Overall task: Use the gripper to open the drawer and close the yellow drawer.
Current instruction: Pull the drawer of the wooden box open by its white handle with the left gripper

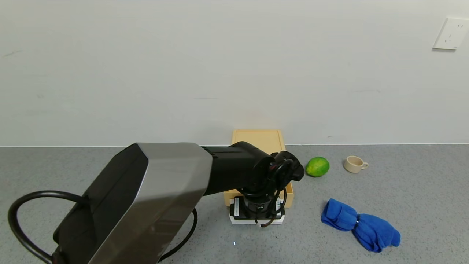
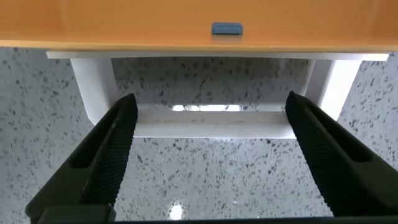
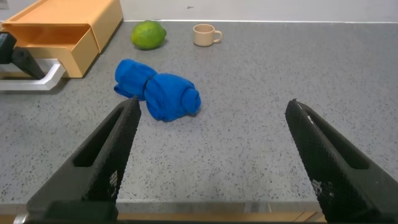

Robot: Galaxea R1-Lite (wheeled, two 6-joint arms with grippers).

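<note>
My left gripper (image 2: pixel 211 155), jaws spread wide, is hooked inside the white loop handle (image 2: pixel 211 124) of the slightly extended yellow drawer (image 2: pixel 186 22) beyond; I should keep the jaws open and move straight along the slide.

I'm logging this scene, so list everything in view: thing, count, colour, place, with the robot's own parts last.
drawer box: one, pale yellow-tan, on the counter against the wall.
drawer: one, same yellow-tan, pulled partly out of the box.
drawer handle: one, white loop, on the drawer front, around the left gripper's fingers.
lime: one, green, right of the box.
cup: one, beige, right of the lime.
cloth: one, blue, bunched, nearer the robot than the lime.
wall outlet: one, white, upper right wall.
counter: one, grey speckled.
left gripper: one, black, open at the handle.
right gripper: one, black, open, over bare counter.
</note>
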